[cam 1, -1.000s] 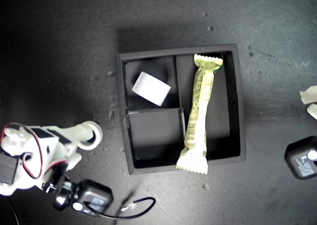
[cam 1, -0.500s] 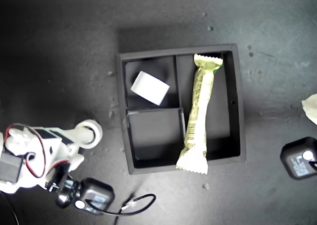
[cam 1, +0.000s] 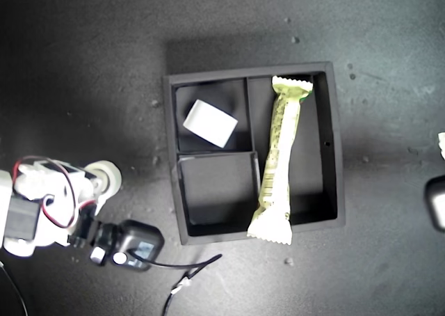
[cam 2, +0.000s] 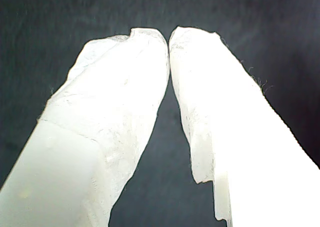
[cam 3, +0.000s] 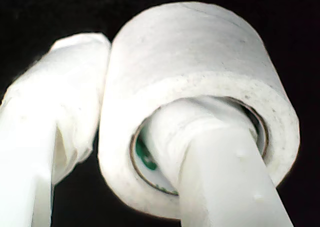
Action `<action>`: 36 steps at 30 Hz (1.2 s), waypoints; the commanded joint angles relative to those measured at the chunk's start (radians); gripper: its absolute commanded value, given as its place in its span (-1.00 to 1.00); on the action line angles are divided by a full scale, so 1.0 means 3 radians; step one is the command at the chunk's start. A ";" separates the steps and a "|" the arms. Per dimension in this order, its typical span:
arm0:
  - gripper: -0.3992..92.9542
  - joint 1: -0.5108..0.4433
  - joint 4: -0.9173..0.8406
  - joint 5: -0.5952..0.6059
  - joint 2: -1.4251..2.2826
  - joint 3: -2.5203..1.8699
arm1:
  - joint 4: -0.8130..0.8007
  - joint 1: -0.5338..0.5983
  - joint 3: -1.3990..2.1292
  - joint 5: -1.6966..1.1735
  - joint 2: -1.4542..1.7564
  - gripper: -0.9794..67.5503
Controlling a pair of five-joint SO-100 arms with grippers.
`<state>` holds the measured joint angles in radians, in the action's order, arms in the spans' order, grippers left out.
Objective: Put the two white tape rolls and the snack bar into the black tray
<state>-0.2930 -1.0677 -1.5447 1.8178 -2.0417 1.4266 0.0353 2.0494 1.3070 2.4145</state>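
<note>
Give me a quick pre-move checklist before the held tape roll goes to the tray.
1. Grip on the held tape roll: ok. My second gripper has one of its jaws through the core and the other against the outside.
2. Free compartment in the black tray: ok. The small square one nearer the exterior view's bottom shows nothing in it.
3. Other tape roll: ok, already in the small compartment above it.
4. Snack bar: ok for this move. It lies in the tall compartment, but its lower end overhangs the wall.
5. My first gripper: ok, jaws closed on nothing.
6. Roll's height above the table: cannot tell.
</note>
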 commanded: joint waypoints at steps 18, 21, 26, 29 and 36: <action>-0.99 0.0235 -0.2562 0.1176 -0.3768 0.6826 | -0.2178 0.0291 0.3293 0.0481 0.2598 -0.98; -0.98 0.0251 -0.2562 0.1140 -0.3748 0.6642 | -0.2224 0.0332 0.3329 0.0460 0.2598 -0.98; -0.93 0.0261 -0.2562 0.1125 -0.3768 0.6525 | -0.2229 0.0337 0.3349 0.0460 0.2598 -0.98; -0.74 0.0240 -0.2562 0.1145 -0.3794 0.6514 | -0.2229 0.0337 0.3349 0.0460 0.2598 -0.98; -0.57 0.0210 -0.2562 0.1232 -0.3590 0.6458 | -0.2229 0.0337 0.3365 0.0486 0.2603 -0.98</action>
<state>-0.2194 -1.8178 -1.1888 0.6642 -0.1074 0.7793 0.1396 3.0542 1.4435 3.1830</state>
